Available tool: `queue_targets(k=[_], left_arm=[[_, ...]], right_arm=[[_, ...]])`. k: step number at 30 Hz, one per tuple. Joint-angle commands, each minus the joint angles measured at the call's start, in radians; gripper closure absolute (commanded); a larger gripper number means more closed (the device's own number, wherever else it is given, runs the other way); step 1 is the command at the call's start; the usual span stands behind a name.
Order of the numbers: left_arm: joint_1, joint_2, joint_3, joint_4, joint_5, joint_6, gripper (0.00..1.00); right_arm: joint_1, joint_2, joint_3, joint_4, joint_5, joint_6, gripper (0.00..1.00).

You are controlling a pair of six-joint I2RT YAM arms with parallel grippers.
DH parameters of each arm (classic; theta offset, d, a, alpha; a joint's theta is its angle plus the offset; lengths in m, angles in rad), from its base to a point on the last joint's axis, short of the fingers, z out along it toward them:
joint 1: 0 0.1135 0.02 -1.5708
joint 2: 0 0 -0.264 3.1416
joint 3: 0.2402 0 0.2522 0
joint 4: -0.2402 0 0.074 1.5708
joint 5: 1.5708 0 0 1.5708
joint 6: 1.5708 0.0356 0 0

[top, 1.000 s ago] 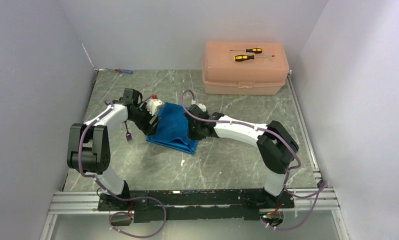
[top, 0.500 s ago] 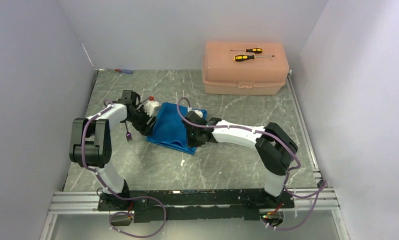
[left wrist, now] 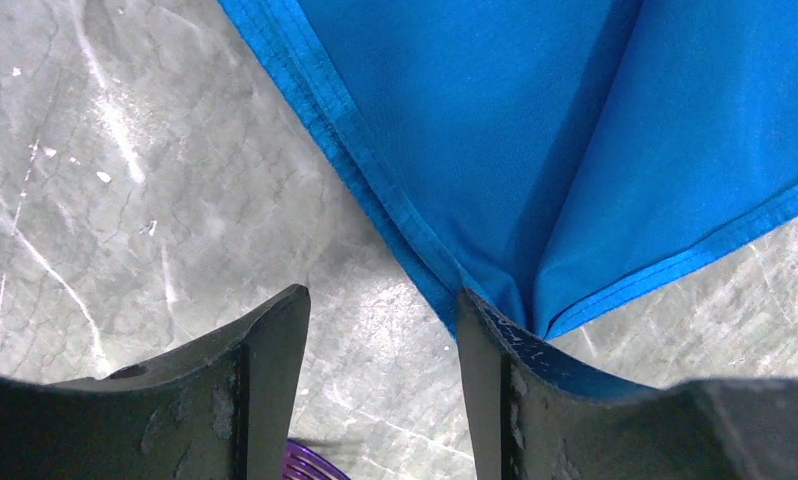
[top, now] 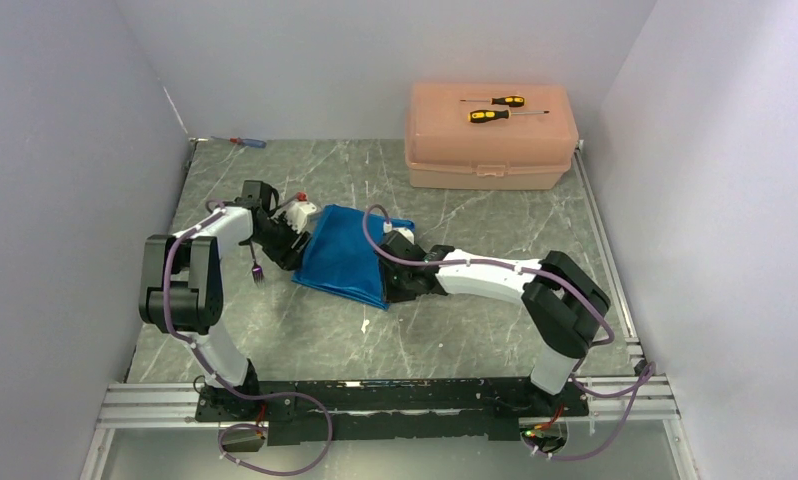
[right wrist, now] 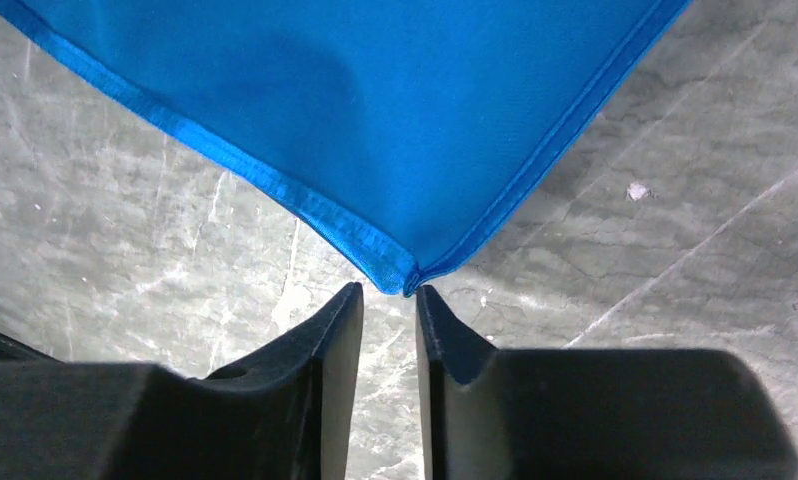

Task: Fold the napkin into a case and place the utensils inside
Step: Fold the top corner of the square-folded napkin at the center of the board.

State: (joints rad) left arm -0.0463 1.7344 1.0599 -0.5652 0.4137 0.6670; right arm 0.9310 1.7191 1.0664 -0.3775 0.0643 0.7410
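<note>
Two grippers are seen from above at opposite edges of the blue napkin (top: 340, 255), which lies flat on the marble-patterned table (top: 455, 330). The left gripper (top: 291, 250) is set at the cloth's left edge and the right gripper (top: 395, 285) at its near right corner. A purple fork (top: 258, 268) lies left of the napkin, just beside the left arm, and a small white mark is on the table near the cloth's front corner. A peach plastic box (top: 490, 150) stands at the far right with two yellow-and-black screwdrivers (top: 497, 108) on its lid.

In the left wrist view, the left gripper (left wrist: 380, 300) is shown with its jaws spread wide and bare table between them. The napkin (left wrist: 495, 130) fills the upper right. A folded corner of it reaches the right finger (left wrist: 495, 390), and only the hemmed edge comes near the gap.

In the right wrist view, the right gripper (right wrist: 388, 290) is shown with its jaws nearly together, a narrow strip of table visible between them. The napkin (right wrist: 375, 110) corner lies right at the fingertips and is not seen to be clamped.
</note>
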Motion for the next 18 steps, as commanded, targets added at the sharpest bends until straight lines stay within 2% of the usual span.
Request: queue_targets(k=[1, 4, 8, 13, 18], left_arm=[[0.027, 0.003, 0.061, -0.034, 0.027, 0.011, 0.40], [0.043, 0.004, 0.100, -0.065, 0.044, 0.008, 0.42], [0.073, 0.001, 0.142, -0.101, 0.063, 0.006, 0.44], [0.069, -0.020, 0.172, -0.169, 0.135, 0.006, 0.44], [0.010, -0.042, 0.135, -0.205, 0.134, 0.016, 0.42]], right_arm=[[-0.011, -0.046, 0.046, 0.020, 0.005, -0.055, 0.65], [-0.048, -0.086, 0.067, 0.010, -0.013, -0.089, 0.57], [-0.118, -0.147, 0.086, -0.018, -0.038, -0.141, 0.51], [-0.229, -0.166, 0.116, -0.009, -0.051, -0.192, 0.61], [-0.285, -0.080, 0.195, 0.003, -0.069, -0.242, 0.65]])
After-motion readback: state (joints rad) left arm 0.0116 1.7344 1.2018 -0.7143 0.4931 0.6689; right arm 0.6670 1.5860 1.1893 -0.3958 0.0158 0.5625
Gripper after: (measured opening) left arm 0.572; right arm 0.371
